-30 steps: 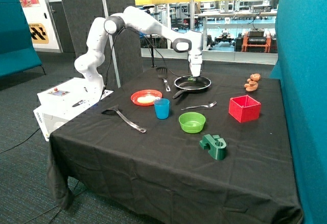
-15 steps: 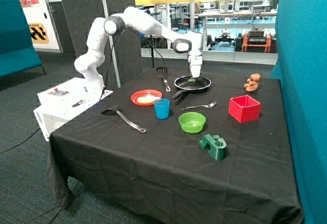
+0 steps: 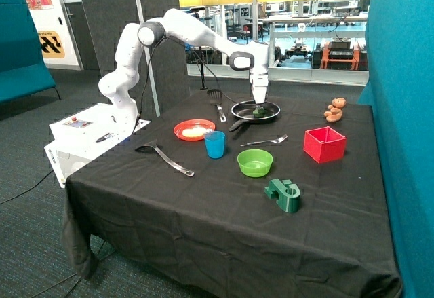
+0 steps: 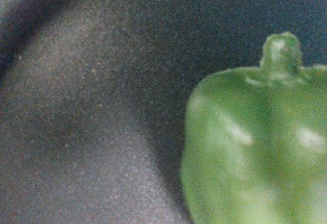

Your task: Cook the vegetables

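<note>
Green veg (image 3: 258, 111) in pan (image 3: 271, 115), under claw (image 3: 259, 103)

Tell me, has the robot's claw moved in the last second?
Hardly: the gripper has stayed just above the black pan, with the green vegetable lying in it.

outside: bright, even, sharp | wrist: dim, blurred, grainy

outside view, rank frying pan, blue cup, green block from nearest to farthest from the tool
1. Frying pan: directly under the tool, holding the green vegetable.
2. Blue cup: mid-table, beside the orange plate.
3. Green block: toward the table's front edge, farthest.
</note>
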